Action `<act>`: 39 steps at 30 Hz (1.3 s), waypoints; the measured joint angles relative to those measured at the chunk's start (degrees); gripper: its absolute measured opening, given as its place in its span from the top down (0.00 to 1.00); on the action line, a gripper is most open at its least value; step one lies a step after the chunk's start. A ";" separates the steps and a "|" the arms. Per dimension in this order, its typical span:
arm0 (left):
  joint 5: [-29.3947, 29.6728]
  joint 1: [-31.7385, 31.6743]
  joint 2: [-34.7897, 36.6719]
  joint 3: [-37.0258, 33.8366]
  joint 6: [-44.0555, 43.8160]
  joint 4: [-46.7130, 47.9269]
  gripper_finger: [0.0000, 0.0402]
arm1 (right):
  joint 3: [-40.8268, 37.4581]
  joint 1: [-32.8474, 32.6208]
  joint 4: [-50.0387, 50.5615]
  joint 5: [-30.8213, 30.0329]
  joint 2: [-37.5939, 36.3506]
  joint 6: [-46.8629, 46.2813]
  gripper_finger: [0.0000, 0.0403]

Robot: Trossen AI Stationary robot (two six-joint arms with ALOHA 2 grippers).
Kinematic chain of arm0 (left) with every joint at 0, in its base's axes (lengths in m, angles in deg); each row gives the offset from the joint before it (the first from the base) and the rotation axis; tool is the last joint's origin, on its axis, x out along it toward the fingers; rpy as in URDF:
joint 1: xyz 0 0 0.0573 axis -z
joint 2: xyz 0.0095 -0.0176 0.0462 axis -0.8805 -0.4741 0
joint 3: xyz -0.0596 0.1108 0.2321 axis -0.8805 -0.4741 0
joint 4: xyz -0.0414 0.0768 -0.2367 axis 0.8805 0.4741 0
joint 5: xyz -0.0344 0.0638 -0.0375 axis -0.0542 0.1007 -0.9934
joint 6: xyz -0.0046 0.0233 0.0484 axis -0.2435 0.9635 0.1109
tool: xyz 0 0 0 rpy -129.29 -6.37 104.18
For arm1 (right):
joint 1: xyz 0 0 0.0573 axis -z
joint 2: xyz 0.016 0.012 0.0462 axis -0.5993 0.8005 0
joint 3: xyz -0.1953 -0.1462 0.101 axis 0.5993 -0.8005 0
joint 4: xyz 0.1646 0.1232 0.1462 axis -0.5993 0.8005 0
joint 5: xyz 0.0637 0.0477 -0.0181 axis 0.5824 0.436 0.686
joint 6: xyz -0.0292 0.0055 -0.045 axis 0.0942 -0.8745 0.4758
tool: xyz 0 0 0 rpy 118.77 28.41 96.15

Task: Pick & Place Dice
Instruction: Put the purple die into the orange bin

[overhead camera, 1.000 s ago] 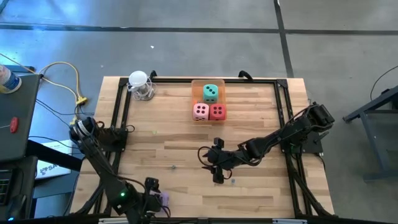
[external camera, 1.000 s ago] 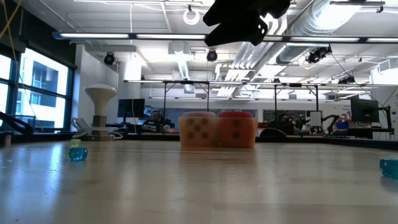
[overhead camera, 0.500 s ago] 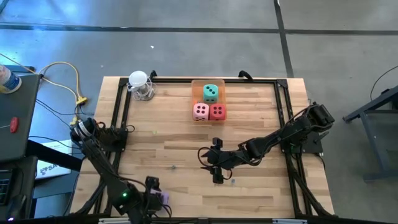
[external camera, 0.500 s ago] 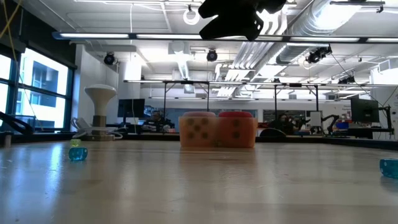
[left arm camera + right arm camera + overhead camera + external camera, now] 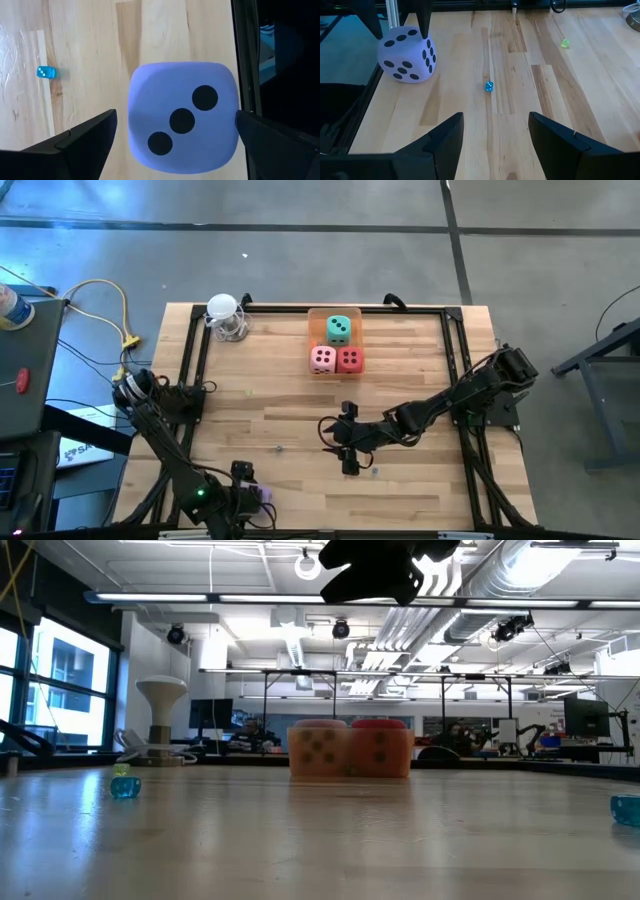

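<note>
- The left tool [image 5: 172,145] sits at the worktop's [image 5: 290,410] near left corner, fingers [image 5: 85,140] spread wide, one on either side of the purple die [image 5: 182,117], apart from it; three pips face up.
- The right tool [image 5: 340,448] is released, half-spread and empty, raised over the worktop's near middle.
- A tiny blue bead [image 5: 489,86] lies on the wood beyond it, the purple die farther off.
- The pink die [image 5: 322,359] and red die [image 5: 350,360] touch side by side at the far middle, the teal-green die [image 5: 339,329] just behind them.
</note>
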 joint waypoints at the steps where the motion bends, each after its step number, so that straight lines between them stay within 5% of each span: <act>1: -0.02 0.00 0.05 -0.31 -0.42 -0.10 0.01 | 0.00 0.00 0.00 0.00 0.00 0.00 0.47; 39: -2.45 -0.76 0.14 -5.11 0.92 -6.35 0.01 | 0.00 0.00 -0.32 0.00 0.00 1.27 0.47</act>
